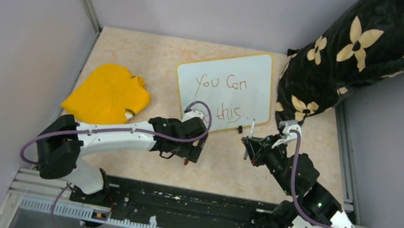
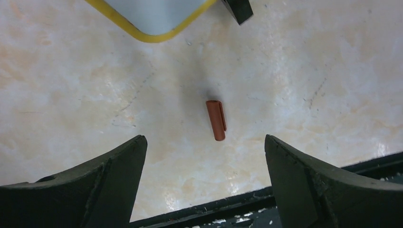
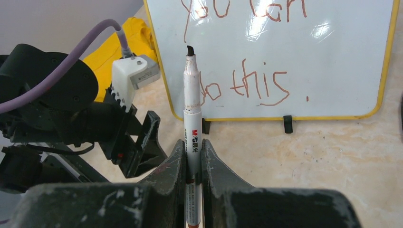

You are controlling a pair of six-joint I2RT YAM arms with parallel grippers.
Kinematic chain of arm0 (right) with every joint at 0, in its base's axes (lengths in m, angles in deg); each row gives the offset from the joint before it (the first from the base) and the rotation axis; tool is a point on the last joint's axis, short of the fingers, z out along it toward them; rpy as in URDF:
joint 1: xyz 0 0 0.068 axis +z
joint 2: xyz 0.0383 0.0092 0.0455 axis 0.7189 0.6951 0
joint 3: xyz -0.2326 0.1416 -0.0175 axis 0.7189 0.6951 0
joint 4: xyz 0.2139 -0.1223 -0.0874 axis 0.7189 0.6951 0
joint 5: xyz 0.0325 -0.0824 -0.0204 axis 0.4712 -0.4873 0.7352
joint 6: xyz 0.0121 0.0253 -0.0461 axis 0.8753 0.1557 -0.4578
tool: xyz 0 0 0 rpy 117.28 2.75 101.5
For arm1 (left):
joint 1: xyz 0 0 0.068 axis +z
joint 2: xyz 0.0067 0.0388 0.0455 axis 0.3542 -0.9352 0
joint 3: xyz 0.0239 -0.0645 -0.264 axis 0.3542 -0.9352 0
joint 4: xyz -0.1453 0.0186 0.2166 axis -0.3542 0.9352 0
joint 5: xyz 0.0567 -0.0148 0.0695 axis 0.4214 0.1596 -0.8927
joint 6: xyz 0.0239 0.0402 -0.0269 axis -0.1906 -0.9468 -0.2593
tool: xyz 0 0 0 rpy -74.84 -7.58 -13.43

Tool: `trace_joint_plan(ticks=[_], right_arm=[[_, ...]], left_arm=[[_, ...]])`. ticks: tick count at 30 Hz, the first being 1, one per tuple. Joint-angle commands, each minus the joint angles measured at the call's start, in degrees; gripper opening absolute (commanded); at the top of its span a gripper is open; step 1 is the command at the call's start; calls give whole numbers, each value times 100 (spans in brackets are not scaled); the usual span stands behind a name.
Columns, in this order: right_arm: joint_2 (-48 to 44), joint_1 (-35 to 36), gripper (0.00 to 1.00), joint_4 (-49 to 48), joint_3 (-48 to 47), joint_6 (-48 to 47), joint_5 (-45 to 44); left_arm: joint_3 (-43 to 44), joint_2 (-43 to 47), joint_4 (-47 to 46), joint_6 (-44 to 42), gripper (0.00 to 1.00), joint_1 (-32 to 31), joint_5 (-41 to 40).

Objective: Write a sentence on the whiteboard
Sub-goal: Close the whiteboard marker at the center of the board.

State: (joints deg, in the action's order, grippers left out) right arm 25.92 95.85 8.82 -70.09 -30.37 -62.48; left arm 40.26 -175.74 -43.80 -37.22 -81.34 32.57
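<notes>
The whiteboard [image 1: 260, 74] lies at the back of the table, yellow-rimmed, and carries the sentence [image 1: 222, 82] in reddish-brown handwriting, "You Can" above "do this". The right wrist view shows the whiteboard [image 3: 332, 61] and the sentence [image 3: 259, 85] close ahead. My right gripper [image 3: 193, 147] is shut on a white marker [image 3: 192, 109]; its dark tip is uncapped. My left gripper [image 2: 204, 137] is open above the table just in front of the board's corner [image 2: 152, 14]. A small red-brown marker cap [image 2: 216, 119] lies loose between and ahead of its fingers.
A yellow cloth [image 1: 107, 94] lies left of the board. A black pillow with cream flowers [image 1: 354, 53] leans at the back right, just short of the board's right edge. A black rail [image 1: 183, 205] runs along the near edge. Grey walls close in left, right and behind.
</notes>
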Motion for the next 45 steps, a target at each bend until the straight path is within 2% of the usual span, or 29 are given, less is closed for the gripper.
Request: trace_joint_plan(ticks=[1, 6, 17, 25, 33, 38, 45], right_arm=[[9, 41, 0, -184, -65, 31, -74], [50, 41, 0, -150, -110, 16, -69], [13, 44, 0, -67, -175, -24, -73], [28, 47, 0, -104, -194, -95, -86], [27, 44, 0, -73, -202, -119, -95], [-6, 46, 0, -26, -210, -105, -105], [-16, 44, 0, -30, -202, -94, -115]], left_arm=[[-330, 134, -536, -343, 99, 22, 960], [-76, -431, -483, -138, 97, 23, 1317], [427, -1114, -29, 120, 87, 29, 685], [501, -1510, 33, 252, 75, 39, 562], [456, -1544, -88, 209, 69, 96, 676], [303, -1560, -221, 208, 59, 206, 851], [74, -1488, -295, 299, 55, 294, 961]])
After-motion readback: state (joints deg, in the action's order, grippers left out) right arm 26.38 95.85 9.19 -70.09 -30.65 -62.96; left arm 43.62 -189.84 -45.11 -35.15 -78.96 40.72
